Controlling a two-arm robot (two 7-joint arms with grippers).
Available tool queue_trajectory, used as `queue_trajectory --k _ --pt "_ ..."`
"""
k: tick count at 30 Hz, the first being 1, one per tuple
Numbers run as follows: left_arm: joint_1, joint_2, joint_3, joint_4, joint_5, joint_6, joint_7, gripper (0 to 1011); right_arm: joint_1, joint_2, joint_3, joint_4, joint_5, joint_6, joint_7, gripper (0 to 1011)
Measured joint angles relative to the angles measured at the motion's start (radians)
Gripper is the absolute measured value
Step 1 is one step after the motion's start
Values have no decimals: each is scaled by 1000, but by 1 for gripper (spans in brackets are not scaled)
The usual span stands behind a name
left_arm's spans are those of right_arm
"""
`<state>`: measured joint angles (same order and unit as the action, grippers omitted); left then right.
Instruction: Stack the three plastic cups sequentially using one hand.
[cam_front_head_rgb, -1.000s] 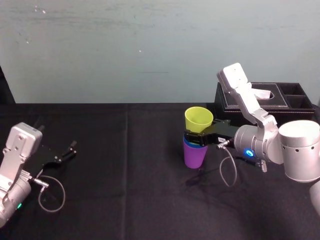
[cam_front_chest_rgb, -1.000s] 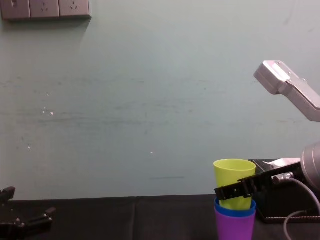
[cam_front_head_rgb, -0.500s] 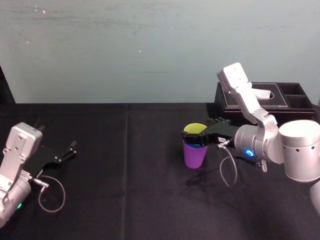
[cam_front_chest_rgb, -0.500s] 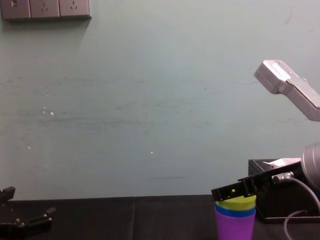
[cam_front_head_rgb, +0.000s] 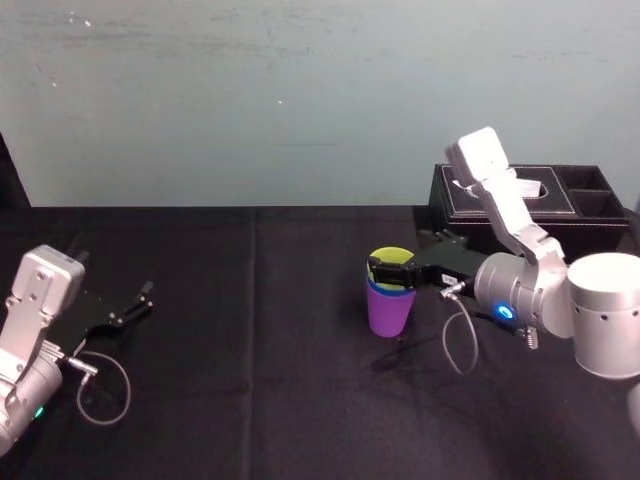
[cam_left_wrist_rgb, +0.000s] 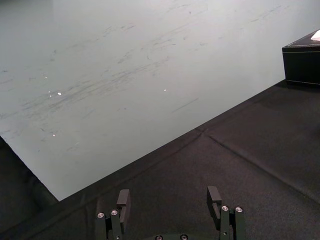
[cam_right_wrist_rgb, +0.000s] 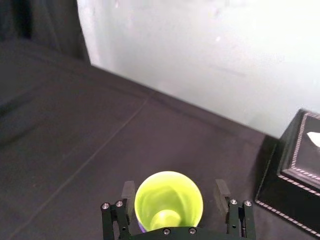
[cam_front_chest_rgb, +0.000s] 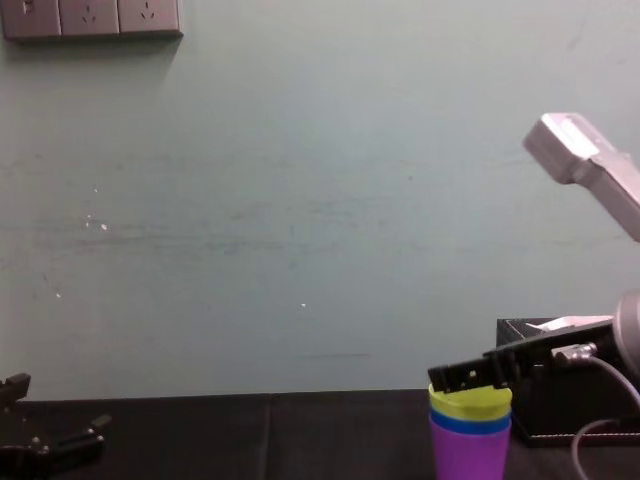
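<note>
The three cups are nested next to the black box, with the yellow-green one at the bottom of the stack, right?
Not quite: the yellow-green cup is on top, inside the blue cup, with the purple cup at the bottom, as the chest view shows. They do stand next to the black box; the right hand is open around them.

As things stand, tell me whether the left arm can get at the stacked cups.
Probably not cleanly. The left gripper lies open at the table's far left, and the cloth between looks free, but the right gripper straddles the yellow-green cup atop the stack, open, fingers either side of its rim.
</note>
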<state>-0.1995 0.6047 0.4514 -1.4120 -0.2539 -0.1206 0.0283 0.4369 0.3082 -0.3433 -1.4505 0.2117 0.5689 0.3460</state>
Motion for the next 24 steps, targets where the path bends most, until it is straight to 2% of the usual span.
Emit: queue_trajectory --k 6,7,12,13,16,19,24 --pt "0 0 0 0 0 0 0 1000 -64 3 40 -39 7 -116 -33 1002" --pt "0 0 0 0 0 0 0 1000 -83 4 51 -50 8 -147 -42 1003" --pt "0 0 0 0 0 0 0 1000 -143 1 84 -80 6 -234 -86 1003" --pt "0 0 0 0 0 0 0 1000 -164 -2 94 -89 0 -263 -105 1003" --pt "0 0 0 0 0 0 0 1000 -196 -6 104 -100 -19 -307 -134 1003" --pt "0 0 0 0 0 0 0 1000 -252 -22 119 -111 -64 -377 -198 1003" --pt "0 0 0 0 0 0 0 1000 -307 -46 139 -107 -100 -430 -259 1003"
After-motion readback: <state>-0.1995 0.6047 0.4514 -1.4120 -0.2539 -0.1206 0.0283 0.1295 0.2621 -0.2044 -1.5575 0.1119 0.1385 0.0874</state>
